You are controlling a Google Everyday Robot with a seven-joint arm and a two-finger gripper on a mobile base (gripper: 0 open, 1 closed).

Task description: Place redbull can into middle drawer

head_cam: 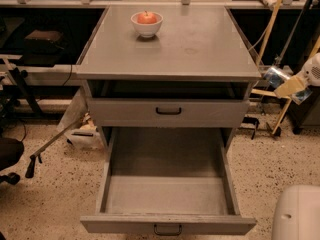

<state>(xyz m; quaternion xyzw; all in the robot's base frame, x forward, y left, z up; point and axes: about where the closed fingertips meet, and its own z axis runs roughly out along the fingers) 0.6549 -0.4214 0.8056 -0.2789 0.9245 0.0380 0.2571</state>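
The redbull can (274, 77), blue and silver, is held tilted in my gripper (289, 87) at the right edge of the view. It hangs in the air to the right of the cabinet, about level with the closed upper drawer, with a tan finger (290, 86) across its middle. The middle drawer (167, 195) is pulled wide open below and to the left of the can. Its grey tray is empty, and it has a small dark handle (167, 229) on the front. The gripper is shut on the can.
A white bowl (146, 28) holding a red apple (146, 17) stands on the cabinet top (200, 44). The upper drawer front (168, 111) is closed. Wooden poles (271, 26) lean at the right. My white arm (297, 214) is at the bottom right. A bag (80, 131) and a grabber stick (50, 145) lie at the left.
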